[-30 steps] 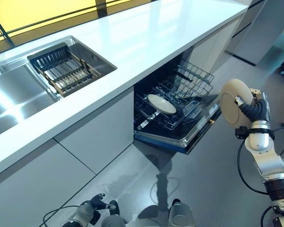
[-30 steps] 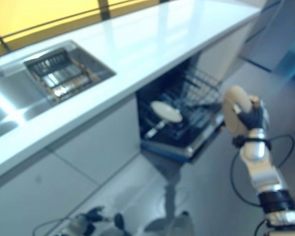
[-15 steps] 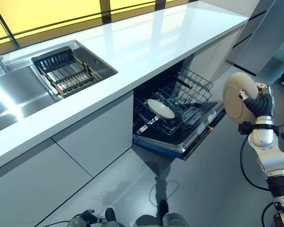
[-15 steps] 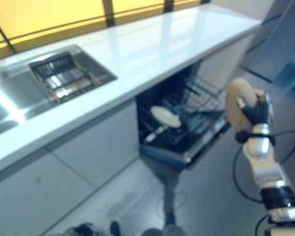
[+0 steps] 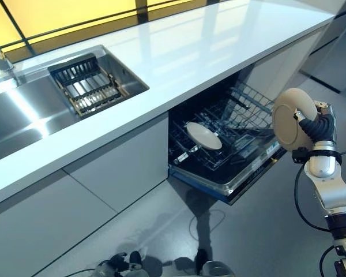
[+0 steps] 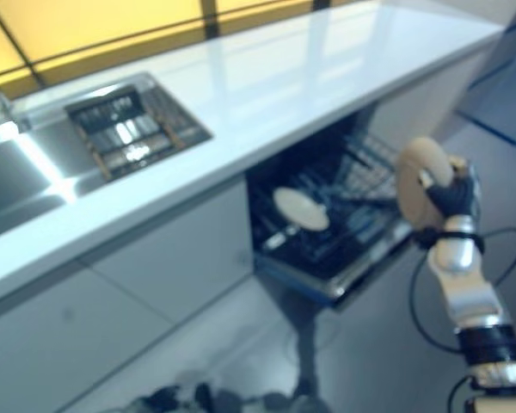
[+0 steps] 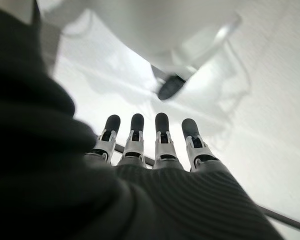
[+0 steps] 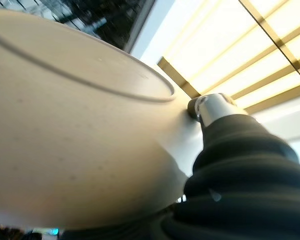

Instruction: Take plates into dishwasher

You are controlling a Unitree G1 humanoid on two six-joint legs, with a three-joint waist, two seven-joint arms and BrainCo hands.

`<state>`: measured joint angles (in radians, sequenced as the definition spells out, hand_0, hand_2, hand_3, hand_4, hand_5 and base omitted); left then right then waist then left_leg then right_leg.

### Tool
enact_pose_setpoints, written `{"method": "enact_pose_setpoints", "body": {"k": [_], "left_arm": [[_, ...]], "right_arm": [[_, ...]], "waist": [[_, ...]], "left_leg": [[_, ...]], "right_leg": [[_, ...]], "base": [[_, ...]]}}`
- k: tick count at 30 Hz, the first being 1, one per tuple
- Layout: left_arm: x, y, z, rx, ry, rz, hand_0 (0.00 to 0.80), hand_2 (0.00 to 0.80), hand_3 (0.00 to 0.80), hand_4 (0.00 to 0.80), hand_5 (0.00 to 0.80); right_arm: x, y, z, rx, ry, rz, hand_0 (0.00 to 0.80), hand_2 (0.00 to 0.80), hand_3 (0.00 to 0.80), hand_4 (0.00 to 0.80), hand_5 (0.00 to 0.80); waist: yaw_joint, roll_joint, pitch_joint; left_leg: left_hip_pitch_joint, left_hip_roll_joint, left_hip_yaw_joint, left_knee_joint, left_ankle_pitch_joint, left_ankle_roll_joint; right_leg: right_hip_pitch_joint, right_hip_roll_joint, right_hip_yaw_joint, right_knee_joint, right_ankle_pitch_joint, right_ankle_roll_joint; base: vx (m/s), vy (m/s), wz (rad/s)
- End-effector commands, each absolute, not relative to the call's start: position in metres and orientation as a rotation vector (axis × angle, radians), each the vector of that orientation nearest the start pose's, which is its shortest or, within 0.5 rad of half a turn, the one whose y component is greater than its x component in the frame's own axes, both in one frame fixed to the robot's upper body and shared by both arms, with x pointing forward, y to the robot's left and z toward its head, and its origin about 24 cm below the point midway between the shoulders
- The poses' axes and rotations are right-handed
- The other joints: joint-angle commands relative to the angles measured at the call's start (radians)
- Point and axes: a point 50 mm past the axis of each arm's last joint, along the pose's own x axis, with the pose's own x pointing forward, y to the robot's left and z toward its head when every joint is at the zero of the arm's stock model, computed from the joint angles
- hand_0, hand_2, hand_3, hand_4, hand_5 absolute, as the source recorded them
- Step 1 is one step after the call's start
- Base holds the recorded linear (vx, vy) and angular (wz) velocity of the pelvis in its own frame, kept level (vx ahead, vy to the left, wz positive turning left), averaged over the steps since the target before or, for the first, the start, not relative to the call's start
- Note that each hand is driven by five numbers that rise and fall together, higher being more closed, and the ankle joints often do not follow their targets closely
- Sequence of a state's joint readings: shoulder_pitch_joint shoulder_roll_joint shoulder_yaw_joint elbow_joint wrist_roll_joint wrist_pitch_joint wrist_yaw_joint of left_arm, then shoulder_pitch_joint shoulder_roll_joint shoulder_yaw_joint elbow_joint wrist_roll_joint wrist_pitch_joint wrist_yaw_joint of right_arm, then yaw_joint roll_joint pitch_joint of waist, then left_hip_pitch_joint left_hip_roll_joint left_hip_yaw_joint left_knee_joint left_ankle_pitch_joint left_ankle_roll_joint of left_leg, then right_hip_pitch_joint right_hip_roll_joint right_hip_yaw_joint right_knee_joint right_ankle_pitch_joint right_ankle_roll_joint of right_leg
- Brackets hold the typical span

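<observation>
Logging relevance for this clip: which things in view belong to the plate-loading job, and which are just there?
Part of the job:
- beige plate, held on edge in the right hand
- second plate, already lying in the lower rack
- open dishwasher

Just there:
- sink with a drainer rack
- white countertop
- left hand, idle, low near the floor

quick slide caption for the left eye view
Right hand holds a cream plate upright beside the open dishwasher, where another plate already sits.

Cream plate in right hand
</observation>
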<state>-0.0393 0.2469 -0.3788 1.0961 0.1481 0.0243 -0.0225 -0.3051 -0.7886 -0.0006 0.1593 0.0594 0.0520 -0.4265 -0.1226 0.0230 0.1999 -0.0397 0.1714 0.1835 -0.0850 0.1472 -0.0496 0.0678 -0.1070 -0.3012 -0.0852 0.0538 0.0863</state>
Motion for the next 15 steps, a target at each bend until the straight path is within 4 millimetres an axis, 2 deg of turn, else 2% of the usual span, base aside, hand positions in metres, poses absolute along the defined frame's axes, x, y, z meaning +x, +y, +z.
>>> {"method": "enact_pose_setpoints", "body": {"k": [1,4,8,12,15], "left_arm": [[0.135,0.220,-0.148,0.620,1.077,-0.281,0.000,0.000,0.000,0.000,0.000],[0.140,0.222,-0.146,0.627,1.074,-0.277,0.000,0.000,0.000,0.000,0.000],[0.147,0.219,-0.144,0.633,1.050,-0.293,0.000,0.000,0.000,0.000,0.000],[0.157,0.214,-0.140,0.645,1.022,-0.316,0.000,0.000,0.000,0.000,0.000],[0.157,0.214,-0.140,0.636,1.018,-0.312,0.000,0.000,0.000,0.000,0.000]], "right_arm": [[0.298,-0.294,0.222,-0.657,-0.507,-0.552,0.800,0.800,0.800,0.800,0.800],[0.304,-0.288,0.226,-0.672,-0.503,-0.532,0.800,0.800,0.800,0.800,0.800],[0.310,-0.286,0.228,-0.699,-0.493,-0.515,0.800,0.800,0.800,0.800,0.800],[0.317,-0.286,0.232,-0.753,-0.483,-0.515,0.800,0.800,0.800,0.800,0.800],[0.320,-0.286,0.234,-0.794,-0.480,-0.518,0.800,0.800,0.800,0.800,0.800]], "waist": [[0.046,-0.051,0.024],[0.039,-0.045,0.025],[0.038,-0.036,0.030],[0.038,-0.019,0.046],[0.037,-0.008,0.049]], "left_leg": [[0.183,-0.007,0.089,0.040,-0.132,-0.081],[0.193,-0.024,0.123,0.015,-0.149,-0.073],[0.196,-0.024,0.130,0.021,-0.143,-0.080],[0.191,-0.028,0.149,0.011,-0.142,-0.080],[0.191,-0.031,0.154,0.007,-0.142,-0.079]], "right_leg": [[-0.132,-0.072,-0.004,0.051,0.082,0.047],[-0.132,-0.063,-0.026,0.041,0.076,0.040],[-0.132,-0.047,-0.031,0.026,0.071,0.029],[-0.140,-0.051,-0.039,0.024,0.071,0.029],[-0.141,-0.051,-0.040,0.024,0.068,0.028]], "base": [[0.011,-0.113,0.42],[-0.005,-0.070,0.32],[-0.022,-0.029,0.29],[-0.034,0.018,0.28],[-0.005,0.041,0.22]]}}
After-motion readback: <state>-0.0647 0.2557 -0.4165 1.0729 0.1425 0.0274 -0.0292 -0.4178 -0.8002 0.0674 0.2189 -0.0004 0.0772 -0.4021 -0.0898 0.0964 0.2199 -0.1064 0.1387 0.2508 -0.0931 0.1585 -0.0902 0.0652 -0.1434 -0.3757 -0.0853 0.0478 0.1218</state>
